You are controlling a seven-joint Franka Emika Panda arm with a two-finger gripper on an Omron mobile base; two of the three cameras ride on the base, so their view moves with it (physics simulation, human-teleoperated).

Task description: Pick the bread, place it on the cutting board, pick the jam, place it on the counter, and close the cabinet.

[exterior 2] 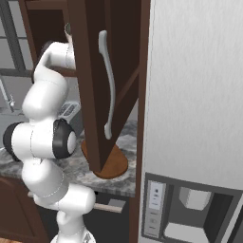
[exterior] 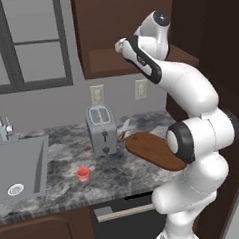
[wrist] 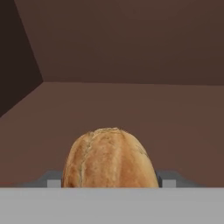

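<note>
Golden-brown bread [wrist: 109,158] sits right before my hand, low on the brown floor of the cabinet [exterior: 113,62]; my fingers [wrist: 168,179] flank it on either side, spread about it, though I cannot tell whether they touch. My arm reaches up into the cabinet, its door [exterior 2: 102,80] swung open. Well below my hand lie the board [exterior: 153,150] and red jam [exterior: 84,174] on the counter [exterior: 63,155]
</note>
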